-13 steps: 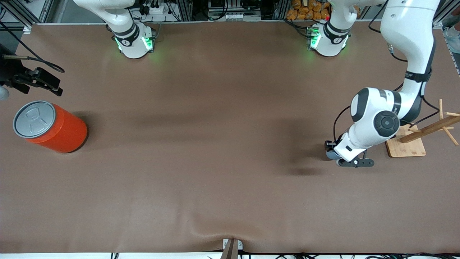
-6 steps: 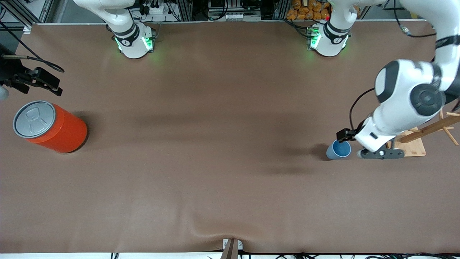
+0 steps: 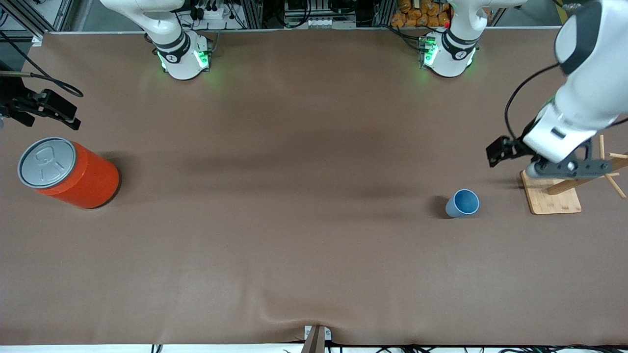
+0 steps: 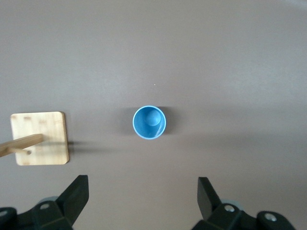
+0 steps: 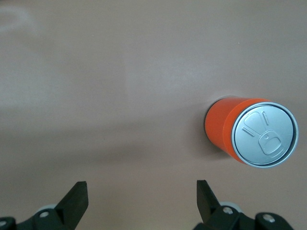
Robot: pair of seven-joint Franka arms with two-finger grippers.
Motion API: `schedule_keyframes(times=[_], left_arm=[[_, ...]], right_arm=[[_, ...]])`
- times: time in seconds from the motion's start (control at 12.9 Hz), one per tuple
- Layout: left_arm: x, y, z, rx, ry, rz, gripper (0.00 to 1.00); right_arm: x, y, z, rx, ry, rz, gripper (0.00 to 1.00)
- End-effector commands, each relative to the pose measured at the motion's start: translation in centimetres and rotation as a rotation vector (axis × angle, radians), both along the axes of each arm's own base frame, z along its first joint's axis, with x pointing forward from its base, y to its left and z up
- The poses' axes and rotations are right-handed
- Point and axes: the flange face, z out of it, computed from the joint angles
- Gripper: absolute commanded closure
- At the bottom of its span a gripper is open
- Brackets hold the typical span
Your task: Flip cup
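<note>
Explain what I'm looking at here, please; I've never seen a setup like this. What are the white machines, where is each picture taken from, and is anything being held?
The white machines are two robot arms bolted along one edge of a brown table. One picture looks down from a high camera facing them; the other two come from cameras on each arm's wrist, looking past its black fingers.

A small light blue cup stands upright, mouth up, toward the left arm's end of the table, beside a wooden peg stand. An orange can with a grey lid stands at the right arm's end.

The left gripper hangs open above the stand's base, holding nothing. The right gripper waits open above the table near the can, also holding nothing.
</note>
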Motion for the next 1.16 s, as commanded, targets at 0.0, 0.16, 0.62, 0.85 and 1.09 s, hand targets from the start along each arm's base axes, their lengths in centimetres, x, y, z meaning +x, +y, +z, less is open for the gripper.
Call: schedule_keyframes(times=[0.0, 0.16, 0.62, 0.85, 1.09], left_arm=[[-1.7, 0.0, 5.1, 0.017, -0.015, -0.016, 0.0], [-2.0, 0.1, 7.6, 0.018, 0.017, -0.017, 0.0], [-3.5, -1.8, 8.2, 0.027, 0.037, -0.055, 0.0], [-3.6, -0.8, 8.7, 0.009, 0.032, -0.039, 0.0], [-3.3, 0.1, 8.5, 0.004, 0.029, -0.06, 0.0]], right_arm=[[0.1, -0.3, 0.5, -0.009, 0.003, 0.006, 0.0], [0.1, -0.3, 0.5, -0.009, 0.003, 0.01, 0.0], [0.1, -0.4, 0.4, -0.007, 0.005, 0.011, 0.0], [0.1, -0.4, 0.4, -0.006, 0.005, 0.011, 0.0], [0.1, -0.4, 0.4, -0.004, 0.008, 0.011, 0.0]])
